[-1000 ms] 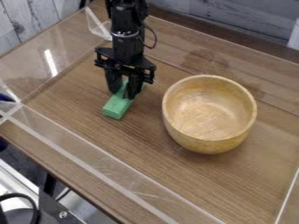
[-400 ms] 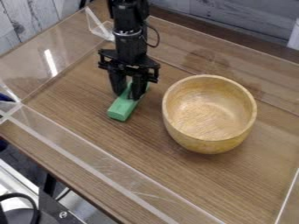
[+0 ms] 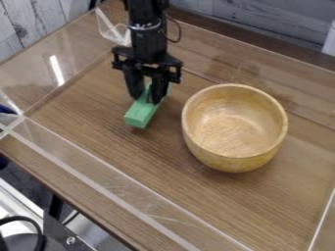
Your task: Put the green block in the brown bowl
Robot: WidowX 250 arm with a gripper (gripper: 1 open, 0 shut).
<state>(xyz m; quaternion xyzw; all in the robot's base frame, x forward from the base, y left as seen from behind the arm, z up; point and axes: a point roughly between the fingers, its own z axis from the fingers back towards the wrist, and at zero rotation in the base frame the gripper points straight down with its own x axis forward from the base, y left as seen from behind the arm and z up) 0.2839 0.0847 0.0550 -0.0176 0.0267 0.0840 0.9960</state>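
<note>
Hand (image 3: 148, 95) points straight down, fingers clamped on the green block's (image 3: 141, 113) upper end, left of the brown bowl (image 3: 234, 125).

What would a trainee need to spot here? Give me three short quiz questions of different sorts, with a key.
1. True or false: the green block lies inside the brown bowl.
2. On what is the gripper closed? A) the bowl's rim B) the green block C) nothing
3. In the picture, the bowl sits to the ____ of the block.

Key: 1 false; 2 B; 3 right.
</note>
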